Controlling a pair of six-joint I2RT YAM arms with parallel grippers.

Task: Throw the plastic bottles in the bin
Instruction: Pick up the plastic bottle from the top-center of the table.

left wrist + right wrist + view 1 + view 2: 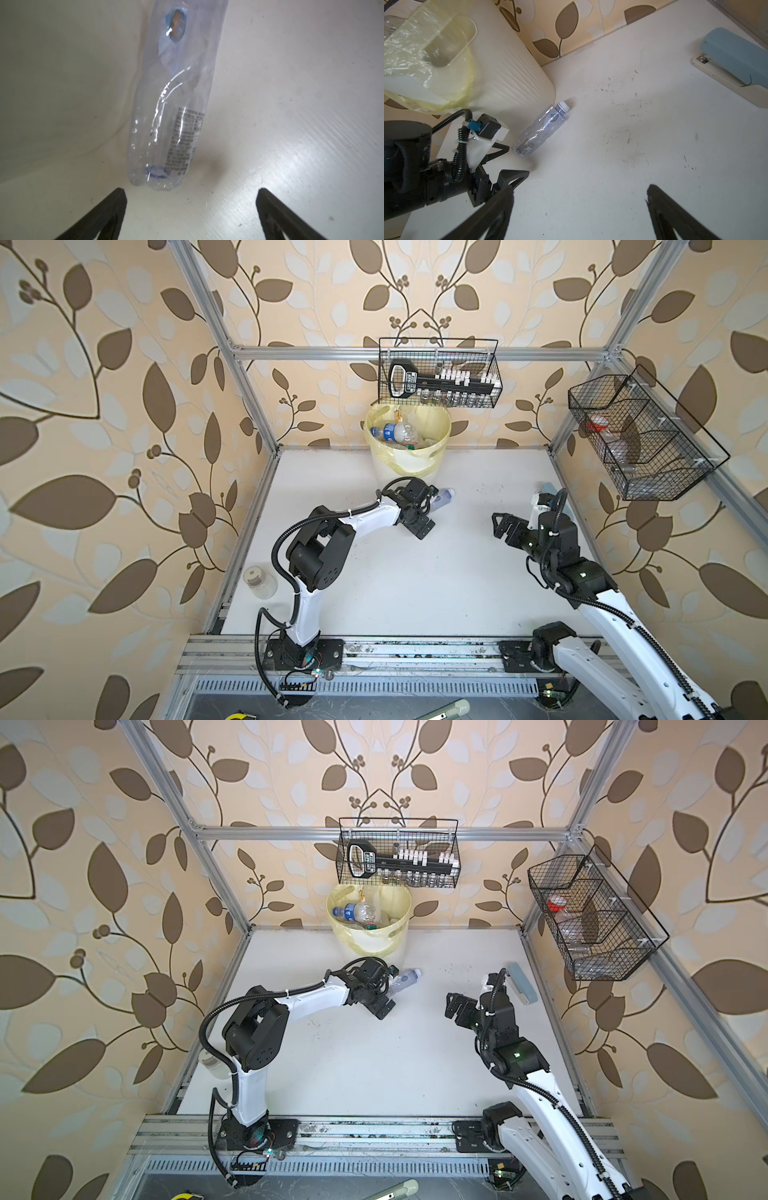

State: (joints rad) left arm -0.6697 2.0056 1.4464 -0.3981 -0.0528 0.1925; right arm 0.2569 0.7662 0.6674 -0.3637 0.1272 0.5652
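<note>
left gripper (190, 192), jaws spread and empty, sits just short of the base of the clear plastic bottle (172, 104), which lies on the table (415, 580) just right of the bin (409, 466), long axis running away far-right. right gripper (581, 189), also spread, is farther off.

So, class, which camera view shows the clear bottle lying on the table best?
The right wrist view: the clear bottle lies whole, white cap to base, with nothing covering it. The left wrist view is closer but cuts off its cap end. In both top views it is small and partly hidden by the left gripper.
</note>
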